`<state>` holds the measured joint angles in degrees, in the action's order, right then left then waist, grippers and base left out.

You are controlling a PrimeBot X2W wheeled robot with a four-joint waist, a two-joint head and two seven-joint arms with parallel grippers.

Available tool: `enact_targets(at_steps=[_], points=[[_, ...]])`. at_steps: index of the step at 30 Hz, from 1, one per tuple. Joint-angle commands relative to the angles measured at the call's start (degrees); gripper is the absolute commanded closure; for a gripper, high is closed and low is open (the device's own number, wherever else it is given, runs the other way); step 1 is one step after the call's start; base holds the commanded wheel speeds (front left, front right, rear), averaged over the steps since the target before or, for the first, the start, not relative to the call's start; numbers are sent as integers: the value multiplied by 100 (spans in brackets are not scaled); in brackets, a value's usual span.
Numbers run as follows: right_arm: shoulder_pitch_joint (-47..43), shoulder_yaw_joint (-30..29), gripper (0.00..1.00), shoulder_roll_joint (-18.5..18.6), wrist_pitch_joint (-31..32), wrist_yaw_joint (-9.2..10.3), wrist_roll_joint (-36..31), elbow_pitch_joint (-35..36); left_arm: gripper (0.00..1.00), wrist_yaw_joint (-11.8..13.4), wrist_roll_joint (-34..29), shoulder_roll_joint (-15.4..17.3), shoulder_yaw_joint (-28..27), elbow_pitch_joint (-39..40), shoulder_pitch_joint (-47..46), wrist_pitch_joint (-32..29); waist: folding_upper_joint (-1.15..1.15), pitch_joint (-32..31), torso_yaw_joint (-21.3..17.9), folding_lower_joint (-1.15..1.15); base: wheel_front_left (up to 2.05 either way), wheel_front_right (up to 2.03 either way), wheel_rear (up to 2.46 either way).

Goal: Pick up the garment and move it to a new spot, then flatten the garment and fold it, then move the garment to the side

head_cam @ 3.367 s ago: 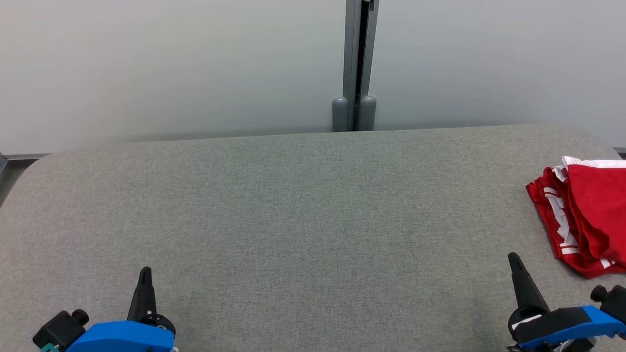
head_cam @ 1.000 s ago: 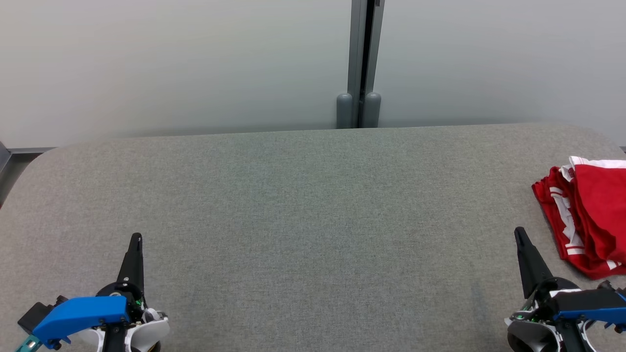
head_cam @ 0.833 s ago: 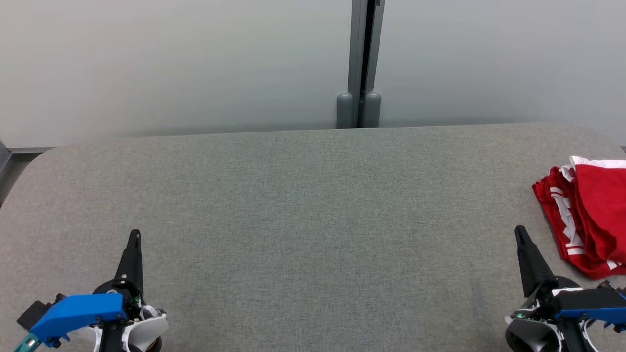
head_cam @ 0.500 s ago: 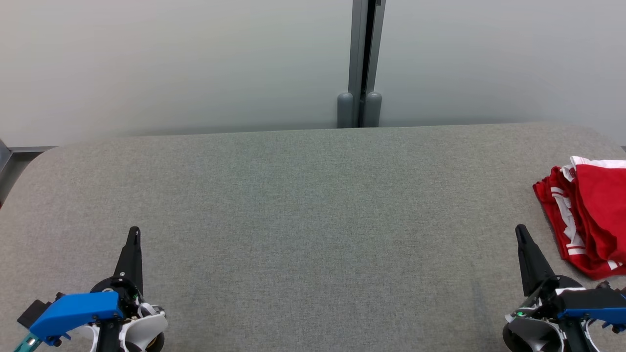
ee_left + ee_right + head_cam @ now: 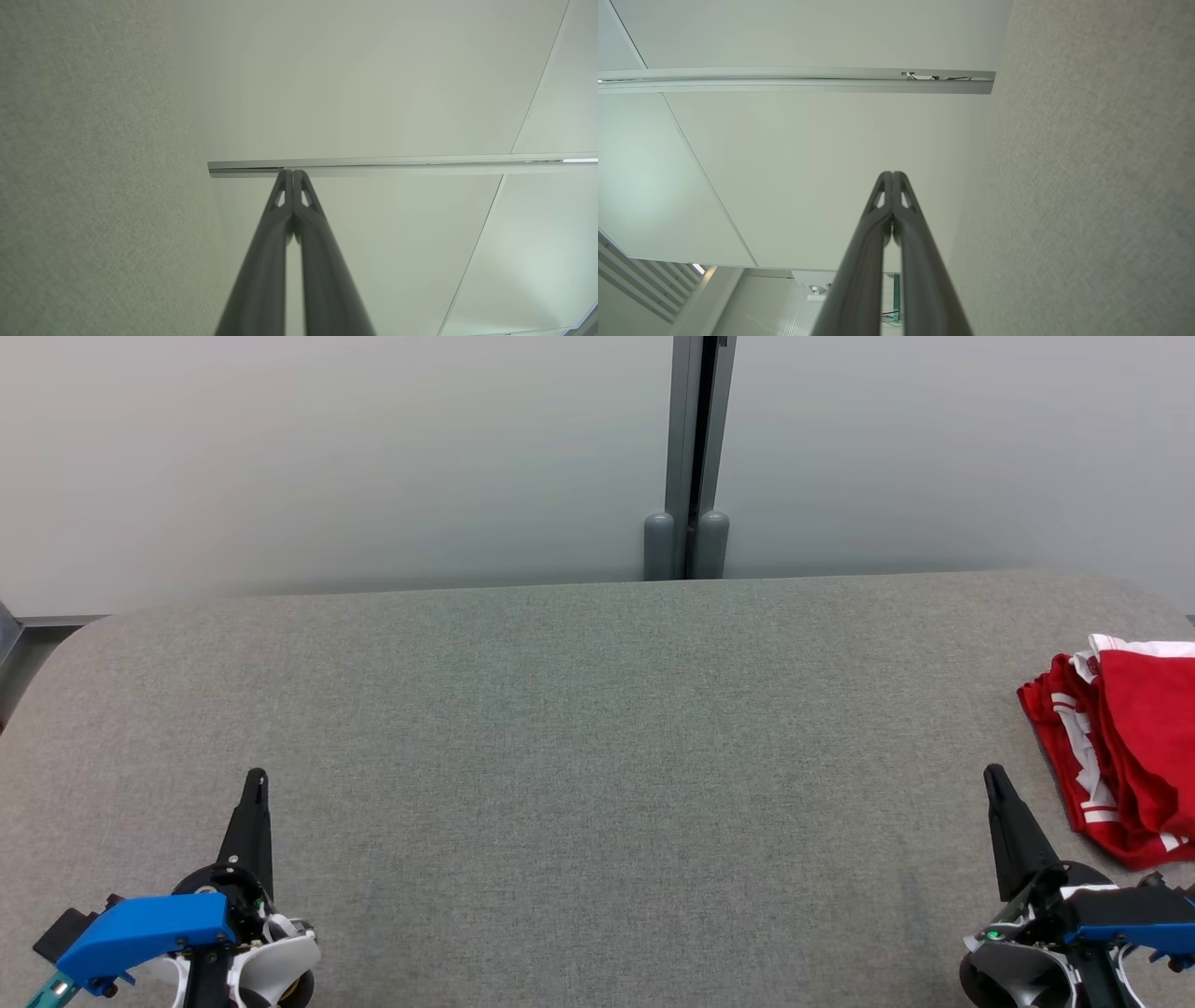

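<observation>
Nearest the robot, at the lower left, the left pincer [image 5: 254, 784] was pressed fully closed and held nothing, its fingers pointing up over the grey bench [image 5: 597, 737]. At the lower right, the right pincer [image 5: 995, 784] was likewise closed and empty. Just beyond it to the right, not touching it, the red-and-white garment [image 5: 1130, 747] lay folded at the bench's right edge. Farther back, a grey post [image 5: 691, 457] stood against the pale wall [image 5: 280, 457].

No text, label, brand or number can be read. White marks on the folded red garment [image 5: 1134, 728] are too creased to make out.
</observation>
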<state>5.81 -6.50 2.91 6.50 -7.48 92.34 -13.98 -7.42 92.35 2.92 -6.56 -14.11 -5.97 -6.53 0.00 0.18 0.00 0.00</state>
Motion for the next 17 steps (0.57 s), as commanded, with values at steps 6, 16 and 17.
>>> enact_targets(at_steps=[6, 16, 17], points=[[81, -13, 100, -8, 16, -2, 14, -11, 100, -12, 11, -12, -10, 25, -53, -22, 0, 0, 0, 0, 0, 0, 0], [76, -12, 100, -8, 15, -2, 14, -11, 100, -12, 12, -12, -10, 25, -53, -22, 0, 0, 0, 0, 0, 0, 0], [76, -12, 100, -8, 15, -2, 14, -11, 100, -12, 12, -12, -10, 25, -53, -22, 0, 0, 0, 0, 0, 0, 0]])
